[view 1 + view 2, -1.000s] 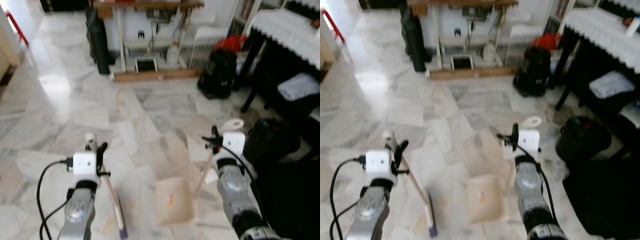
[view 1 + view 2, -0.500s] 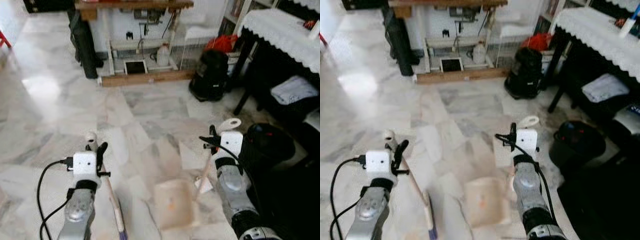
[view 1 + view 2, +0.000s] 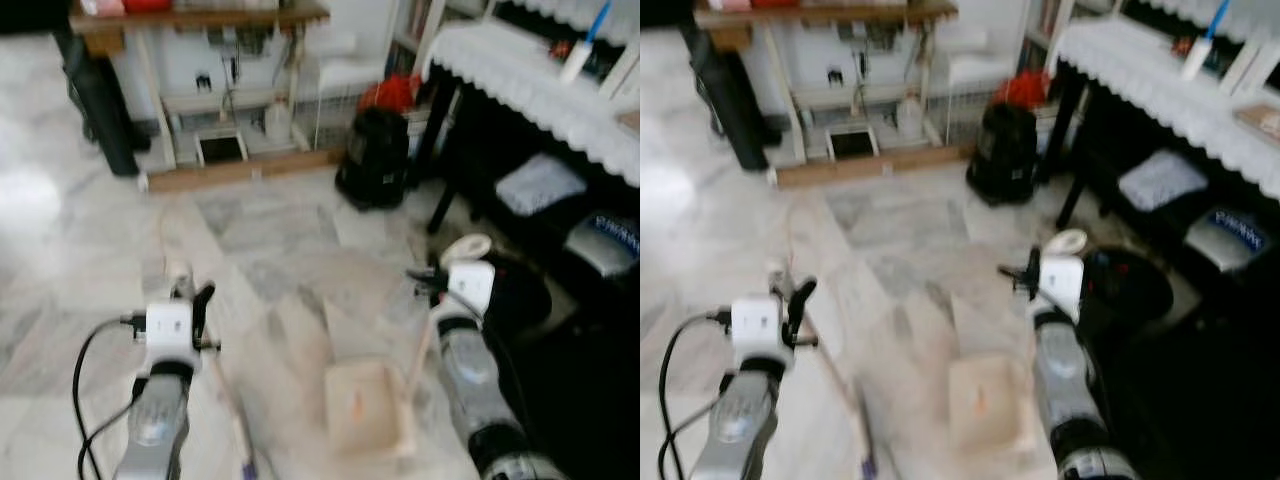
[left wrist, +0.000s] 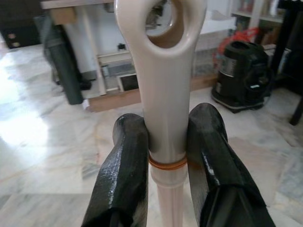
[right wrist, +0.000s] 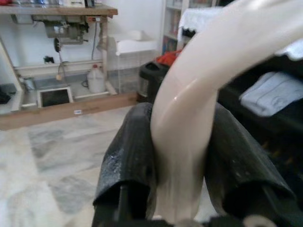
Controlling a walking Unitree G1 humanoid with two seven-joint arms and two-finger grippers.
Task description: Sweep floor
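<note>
Marble floor (image 3: 90,260) is seen below both arms; the cream broom handle (image 4: 165,94) is pinched by the left pincer (image 4: 165,142), its shaft slanting down to the floor; the dustpan handle (image 5: 199,109) is pinched by the right pincer (image 5: 182,156); the beige dustpan (image 3: 365,420) is rested on the floor between the arms; a black vacuum cleaner (image 3: 375,160) is seen beyond, beside a dark counter (image 3: 520,80) draped in white lace.

Blurred marble floor (image 3: 890,230), beige dustpan (image 3: 982,400) between two silver arms.
</note>
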